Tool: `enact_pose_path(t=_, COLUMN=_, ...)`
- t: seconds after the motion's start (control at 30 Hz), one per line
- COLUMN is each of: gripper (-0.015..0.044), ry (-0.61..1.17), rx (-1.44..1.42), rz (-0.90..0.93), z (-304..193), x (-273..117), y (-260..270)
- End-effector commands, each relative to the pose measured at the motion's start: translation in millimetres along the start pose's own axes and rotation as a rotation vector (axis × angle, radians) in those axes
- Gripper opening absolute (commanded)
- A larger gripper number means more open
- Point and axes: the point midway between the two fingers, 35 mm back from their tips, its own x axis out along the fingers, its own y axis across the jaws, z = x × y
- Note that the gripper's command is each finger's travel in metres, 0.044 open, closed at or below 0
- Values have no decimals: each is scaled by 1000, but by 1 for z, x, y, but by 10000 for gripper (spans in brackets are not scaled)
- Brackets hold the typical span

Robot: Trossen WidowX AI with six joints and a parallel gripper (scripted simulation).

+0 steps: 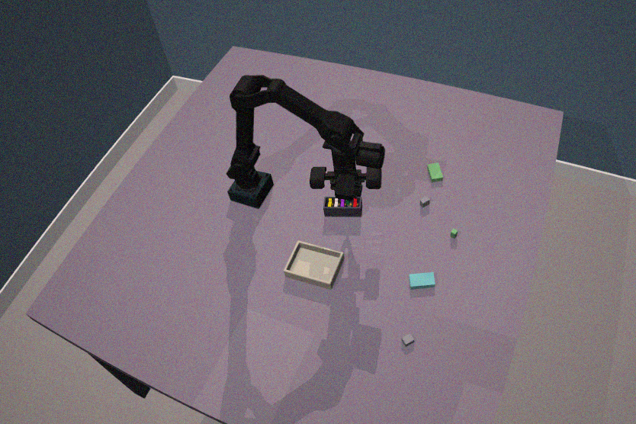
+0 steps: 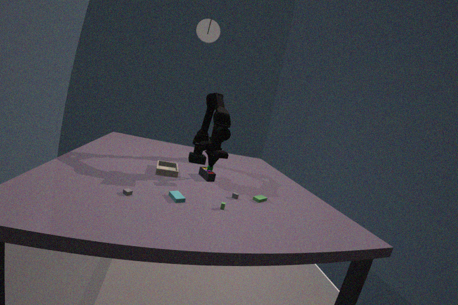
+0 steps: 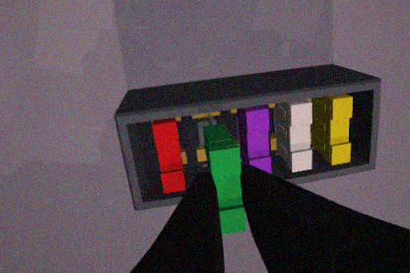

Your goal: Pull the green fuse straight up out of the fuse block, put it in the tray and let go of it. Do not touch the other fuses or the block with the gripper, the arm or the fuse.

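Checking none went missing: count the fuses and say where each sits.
5. In the fuse block, red, purple, white and yellow sit seated; the green fuse is raised between red and purple, clamped in the gripper. None seems hidden.

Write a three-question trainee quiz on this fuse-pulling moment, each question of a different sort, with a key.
1. True or false: the gripper is shut on the green fuse.
2. Multiple choice: in the wrist view, which fuse stands right beside the green fuse on its right? A) yellow B) purple C) white
3. Fill in: the held fuse must end up in the ____, which lies apart from the fuse block.

Key:
1. True; the fingers clamp the fuse on both sides.
2. B; the purple fuse is next, then the white fuse and the yellow fuse.
3. tray
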Motion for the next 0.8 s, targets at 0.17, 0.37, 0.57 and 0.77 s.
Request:
enact_pose_path(t=0.17, gripper=0, ry=5, rx=0, rz=2, z=-1, x=-5, y=0)
enact_pose_path(t=0.37, gripper=0, ry=5, rx=0, rz=2, z=-1, x=-8, y=0)
enact_pose_path(t=0.57, gripper=0, ry=5, rx=0, rz=2, z=-1, x=-15, y=0)
enact_pose_path(t=0.77, gripper=0, ry=5, rx=0, rz=2, z=-1, x=-25, y=0)
